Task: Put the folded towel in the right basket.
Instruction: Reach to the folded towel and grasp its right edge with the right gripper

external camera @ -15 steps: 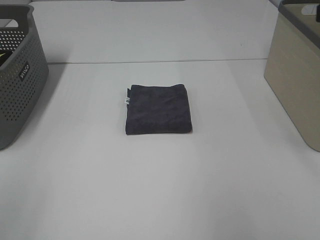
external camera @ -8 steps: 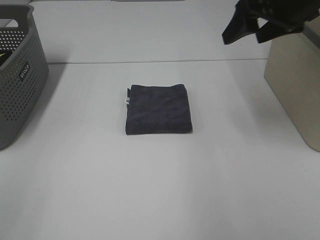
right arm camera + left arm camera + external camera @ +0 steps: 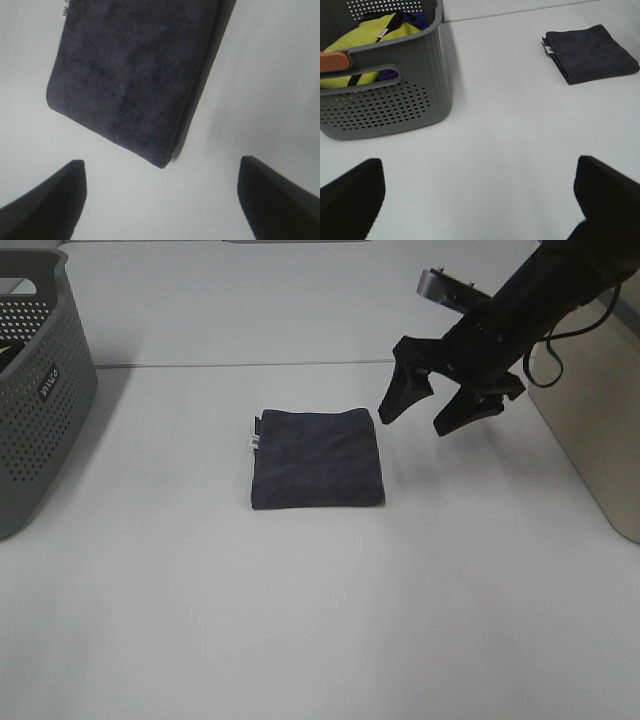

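One folded towel [image 3: 317, 459] lies just beside the wide-open, empty right end effector [image 3: 413, 424].

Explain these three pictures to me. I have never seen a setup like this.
This is a two-armed robot at a white table. The wide picture comes from a camera mounted high; the other two come from a camera on each wrist. A folded dark towel lies flat on the table. A grey basket holding a yellow cloth stands left, a beige basket right. The right fingers hover open just right of the towel; the left fingers are open too. Nothing is held.
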You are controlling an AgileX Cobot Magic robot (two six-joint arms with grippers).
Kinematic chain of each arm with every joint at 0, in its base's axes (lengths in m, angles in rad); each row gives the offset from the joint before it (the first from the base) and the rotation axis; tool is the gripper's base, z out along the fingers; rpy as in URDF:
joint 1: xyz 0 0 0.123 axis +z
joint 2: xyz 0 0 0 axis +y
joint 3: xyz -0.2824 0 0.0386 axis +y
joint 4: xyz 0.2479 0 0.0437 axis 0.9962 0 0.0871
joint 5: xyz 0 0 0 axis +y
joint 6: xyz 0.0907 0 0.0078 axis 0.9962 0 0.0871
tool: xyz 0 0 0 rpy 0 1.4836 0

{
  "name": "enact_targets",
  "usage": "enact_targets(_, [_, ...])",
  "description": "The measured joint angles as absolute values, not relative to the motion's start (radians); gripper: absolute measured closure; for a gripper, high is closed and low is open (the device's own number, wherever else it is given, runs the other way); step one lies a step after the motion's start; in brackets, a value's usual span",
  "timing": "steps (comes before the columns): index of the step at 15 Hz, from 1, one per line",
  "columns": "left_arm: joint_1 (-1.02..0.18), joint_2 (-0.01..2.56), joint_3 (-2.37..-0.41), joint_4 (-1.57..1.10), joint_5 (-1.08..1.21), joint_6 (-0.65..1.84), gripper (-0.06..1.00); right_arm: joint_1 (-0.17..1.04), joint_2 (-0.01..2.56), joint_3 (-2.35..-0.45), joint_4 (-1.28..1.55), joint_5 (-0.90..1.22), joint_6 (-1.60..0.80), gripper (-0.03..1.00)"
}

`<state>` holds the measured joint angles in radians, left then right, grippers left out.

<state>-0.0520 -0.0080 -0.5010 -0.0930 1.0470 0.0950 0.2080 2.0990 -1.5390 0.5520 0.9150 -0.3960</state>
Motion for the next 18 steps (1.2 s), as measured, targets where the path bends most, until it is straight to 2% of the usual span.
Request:
enact_targets(7, [-0.052,-0.008,-0.501,-0.093,1.047,0.095,-0.03,0.208,2.373,-1.779,0.649,0.965,-0.375,0.19])
enact_targets(11, [-0.052,-0.008,-0.501,-0.093,1.047,0.095,-0.03,0.208,2.445,-1.824,0.712,0.966,-0.384,0.21])
enact_targets(13, [-0.052,-0.008,-0.501,-0.093,1.047,0.095,-0.03,0.208,2.464,-1.828,0.782,0.968,-0.411,0.25])
enact_targets(15, [-0.052,-0.008,-0.501,-0.093,1.047,0.095,-0.03,0.217,2.473,-1.828,0.799,0.960,-0.427,0.40])
enact_targets(16, [-0.052,-0.008,-0.501,-0.093,1.047,0.095,-0.03,0.224,2.477,-1.828,0.799,0.955,-0.428,0.52])
enact_targets(18, [-0.052,-0.008,-0.501,-0.093,1.047,0.095,-0.03,0.232,2.478,-1.828,0.799,0.954,-0.428,0.84])
